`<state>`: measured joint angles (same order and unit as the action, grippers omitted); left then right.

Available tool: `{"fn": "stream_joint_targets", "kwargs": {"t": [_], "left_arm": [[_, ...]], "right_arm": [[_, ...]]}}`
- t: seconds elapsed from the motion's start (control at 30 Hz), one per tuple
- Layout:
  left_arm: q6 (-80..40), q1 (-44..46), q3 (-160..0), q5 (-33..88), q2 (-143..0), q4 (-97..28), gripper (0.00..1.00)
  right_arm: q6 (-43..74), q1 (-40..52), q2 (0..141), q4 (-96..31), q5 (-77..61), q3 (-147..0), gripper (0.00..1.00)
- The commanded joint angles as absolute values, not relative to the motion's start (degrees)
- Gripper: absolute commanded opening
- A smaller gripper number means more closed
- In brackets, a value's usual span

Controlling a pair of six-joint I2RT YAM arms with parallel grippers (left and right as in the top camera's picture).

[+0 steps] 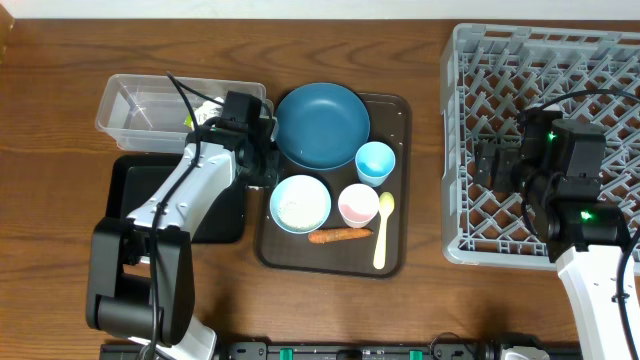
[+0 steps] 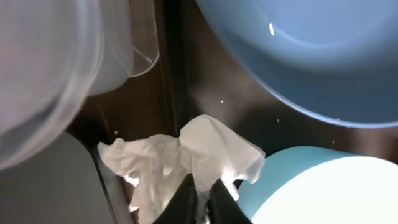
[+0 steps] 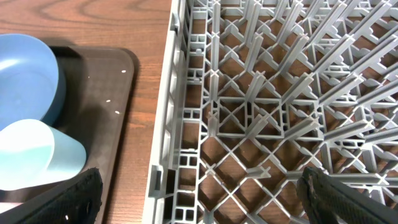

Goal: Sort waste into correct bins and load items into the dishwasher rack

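Okay, overhead: my left hand [image 1: 265, 165] sits at the serving tray's [image 1: 395, 120] left edge, with the clear tub [image 1: 115, 110] just past it. Left wrist: fingers pressed together, pinching the crumpled tissue [image 2: 186, 152]; tub ahead-left, black tray [image 2: 43, 180] close beside. Right wrist: right hand [image 3: 199, 196] spread wide over the rack [image 3: 261, 112], well apart from the tissue.

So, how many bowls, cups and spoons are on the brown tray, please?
Bowls: 2, dark blue bowl and small light blue bowl.
Cups: 2, light blue cup and pink cup.
Spoons: 1, pale yellow spoon.
Total: 5.
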<state>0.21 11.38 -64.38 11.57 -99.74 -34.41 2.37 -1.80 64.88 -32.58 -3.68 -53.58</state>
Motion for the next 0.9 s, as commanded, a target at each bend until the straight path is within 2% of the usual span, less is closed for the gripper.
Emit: {"fn": "stream_joint_targets", "kwargs": {"t": [0.0, 0.47, 0.7, 0.87], "left_arm": [[0.4, 11.6, -64.6, 10.9, -99.2, -34.2, 0.06], [0.2, 10.9, -65.6, 9.8, -83.0, -33.1, 0.06], [0.2, 7.3, -65.6, 1.0, -79.0, -24.1, 0.08], [0.1, 4.3, -65.6, 0.2, -82.5, -17.2, 0.08]], "right_arm": [[3.0, -0.9, 65.1, -32.6, -4.1, -54.6, 0.99], [3.0, -0.9, 65.1, -32.8, -4.1, -54.7, 0.99], [3.0, -0.9, 65.1, -32.8, -4.1, -54.7, 0.99], [3.0, -0.9, 65.1, -32.8, -4.1, -54.7, 0.99]]}}
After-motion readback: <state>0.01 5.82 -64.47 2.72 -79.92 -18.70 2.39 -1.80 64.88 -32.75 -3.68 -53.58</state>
